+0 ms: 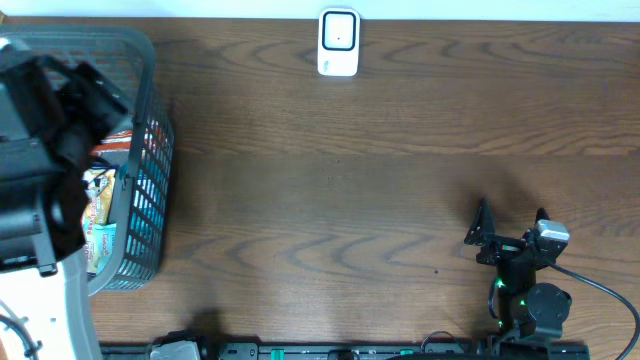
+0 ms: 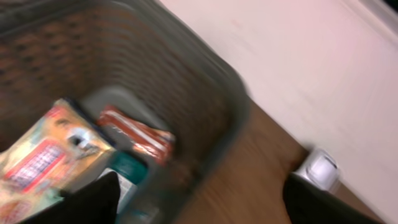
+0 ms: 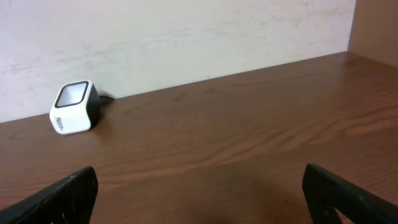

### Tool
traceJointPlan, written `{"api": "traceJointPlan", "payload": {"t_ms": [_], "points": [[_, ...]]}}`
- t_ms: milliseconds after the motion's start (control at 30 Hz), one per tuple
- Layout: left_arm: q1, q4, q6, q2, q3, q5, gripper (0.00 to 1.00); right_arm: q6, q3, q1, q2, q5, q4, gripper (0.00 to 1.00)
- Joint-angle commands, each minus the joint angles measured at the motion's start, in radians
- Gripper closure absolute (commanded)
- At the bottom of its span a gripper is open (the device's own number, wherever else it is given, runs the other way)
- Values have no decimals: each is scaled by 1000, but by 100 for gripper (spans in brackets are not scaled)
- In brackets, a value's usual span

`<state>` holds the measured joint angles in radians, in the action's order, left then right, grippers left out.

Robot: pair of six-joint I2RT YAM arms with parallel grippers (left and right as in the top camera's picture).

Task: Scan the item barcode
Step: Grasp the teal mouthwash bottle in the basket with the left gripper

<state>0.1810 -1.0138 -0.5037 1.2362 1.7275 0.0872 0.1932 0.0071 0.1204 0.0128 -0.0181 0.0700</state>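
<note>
The left tool (image 2: 202, 208), fingers spread wide and gripping nothing, hangs over the grey mesh basket (image 1: 152, 190) at the left edge of the overhead frame. Snack packets lie inside, a yellow-and-red packet (image 2: 46, 158) beside a red-orange packet (image 2: 138, 135); the left wrist view is blurred. At lower right, the right tool (image 1: 510, 225) hovers over the dark wooden worktop (image 1: 330, 180), fingers likewise parted and empty. The white barcode scanner (image 1: 338, 42) stands at top centre by the wall, well apart from both tools.

Overhead looks down; all views share scanner (image 1: 338, 42).
</note>
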Motion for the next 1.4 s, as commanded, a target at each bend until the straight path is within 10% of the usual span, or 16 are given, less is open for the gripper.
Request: {"api": "traceJointPlan", "payload": {"t_ms": [0, 533, 1367], "points": [[98, -8, -18, -7, 3, 116, 6, -11, -2, 5, -3, 8, 2, 1], [286, -296, 419, 483, -24, -122, 2, -11, -2, 5, -3, 9, 2, 1], [264, -66, 512, 750, -339, -133, 2, -11, -2, 5, -3, 9, 2, 1]]}}
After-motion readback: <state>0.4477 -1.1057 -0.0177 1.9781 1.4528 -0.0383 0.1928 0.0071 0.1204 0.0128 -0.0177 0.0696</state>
